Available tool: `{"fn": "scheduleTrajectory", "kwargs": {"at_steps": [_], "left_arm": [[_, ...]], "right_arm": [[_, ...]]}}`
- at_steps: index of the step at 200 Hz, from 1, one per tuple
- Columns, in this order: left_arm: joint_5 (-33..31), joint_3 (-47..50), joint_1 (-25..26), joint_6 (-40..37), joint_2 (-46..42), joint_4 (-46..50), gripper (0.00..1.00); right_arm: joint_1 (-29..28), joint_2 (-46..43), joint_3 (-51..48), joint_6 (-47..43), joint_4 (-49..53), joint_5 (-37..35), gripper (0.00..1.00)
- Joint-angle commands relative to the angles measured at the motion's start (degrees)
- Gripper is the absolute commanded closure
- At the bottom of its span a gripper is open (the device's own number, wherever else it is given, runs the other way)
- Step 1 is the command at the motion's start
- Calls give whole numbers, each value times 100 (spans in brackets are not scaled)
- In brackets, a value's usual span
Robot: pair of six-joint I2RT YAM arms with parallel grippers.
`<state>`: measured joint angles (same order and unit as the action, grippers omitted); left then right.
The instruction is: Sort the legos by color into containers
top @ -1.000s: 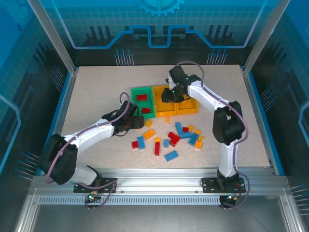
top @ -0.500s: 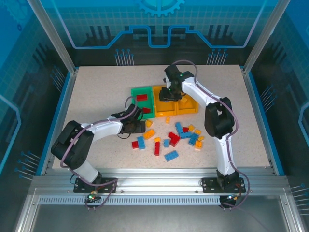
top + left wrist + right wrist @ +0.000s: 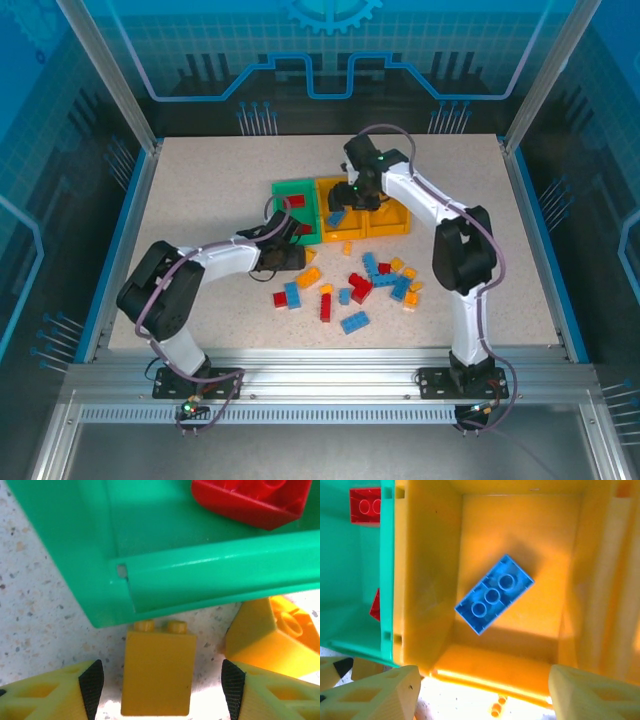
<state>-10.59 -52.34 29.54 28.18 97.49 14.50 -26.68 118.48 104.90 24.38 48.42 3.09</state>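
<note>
Red, blue and yellow legos (image 3: 352,285) are seen scattered on the table (image 3: 200,190) before the containers (image 3: 340,236).

Left wrist: a yellow brick (image 3: 157,672) is bracketed, untouched, by the spread fingers of the left gripper (image 3: 161,690), at the green bin (image 3: 150,590) corner.

Right wrist: a blue brick (image 3: 494,594) is noted inside an orange-yellow bin (image 3: 425,580); the right gripper (image 3: 482,692) is spread wide, empty.

Desk sorting in progress: a pale speckled desk (image 3: 200,180) is carrying a row of three joined containers, one green bin (image 3: 285,215) and two orange-yellow bins (image 3: 395,222), sitting just beyond the left hand (image 3: 162,682) and under the right hand (image 3: 484,687). Loose red, blue and orange-yellow legos (image 3: 350,290) are lying scattered to the left hand's right. A yellow brick (image 3: 159,672) is standing between its fingers, just beside the green bin, and an orange brick (image 3: 272,640) is lying just past the right finger.
</note>
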Motion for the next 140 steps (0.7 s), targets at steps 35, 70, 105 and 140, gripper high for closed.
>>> {"fn": "scheduleTrajectory", "kwargs": {"at_steps": [35, 70, 105, 140], "left_arm": [[61, -189, 26, -39, 231, -57, 55], [27, -94, 31, 93, -58, 123, 62], [-122, -116, 161, 197, -653, 490, 63], [-185, -690, 364, 121, -940, 693, 62]], "right_arm": [[709, -1567, -1577, 181, -570, -535, 27], [1367, -2137, -2334, 62, -641, -628, 27], [1900, -2542, -2938, 10, -753, -627, 27], [2089, -2638, -3369, -55, -935, -575, 27]]}}
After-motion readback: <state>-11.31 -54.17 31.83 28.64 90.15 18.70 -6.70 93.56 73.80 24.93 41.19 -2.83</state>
